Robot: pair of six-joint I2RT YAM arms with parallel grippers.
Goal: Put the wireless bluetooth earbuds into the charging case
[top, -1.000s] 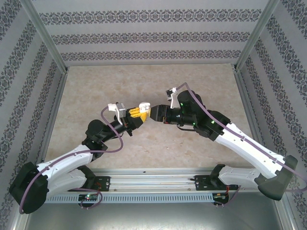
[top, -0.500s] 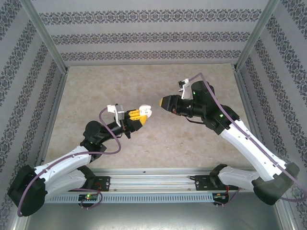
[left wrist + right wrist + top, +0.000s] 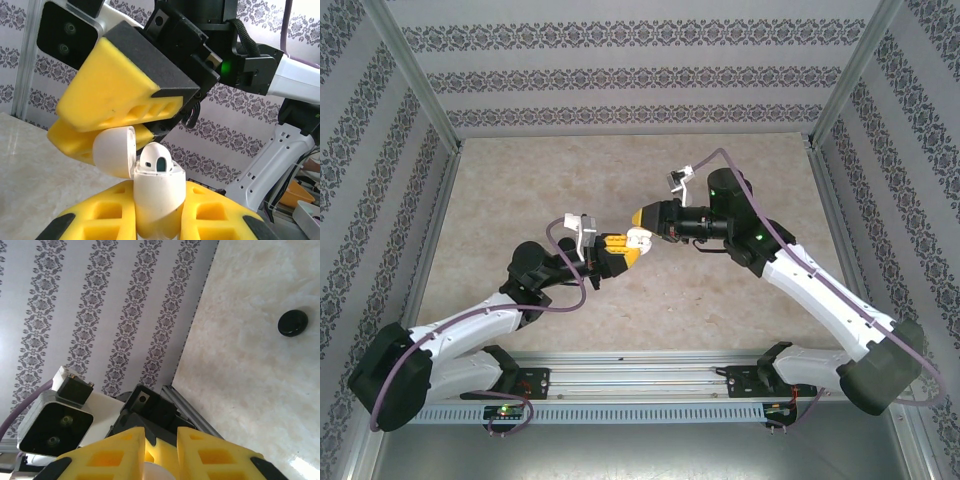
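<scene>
Inside case (image 3: 156,200), earbud (image 3: 156,161) half-hidden

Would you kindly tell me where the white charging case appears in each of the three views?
Top external: charging case at picture centre.
Left wrist: case at bottom centre, lid open.
Right wrist: probably the white sliver at the bottom edge.
Shared landmark: the yellow-fingered right gripper.

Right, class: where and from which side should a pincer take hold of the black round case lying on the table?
Its rounded edge, from straight above, I'd judge: the black case lies flat and alone on the table, so opposite sides of its rim are free.
</scene>
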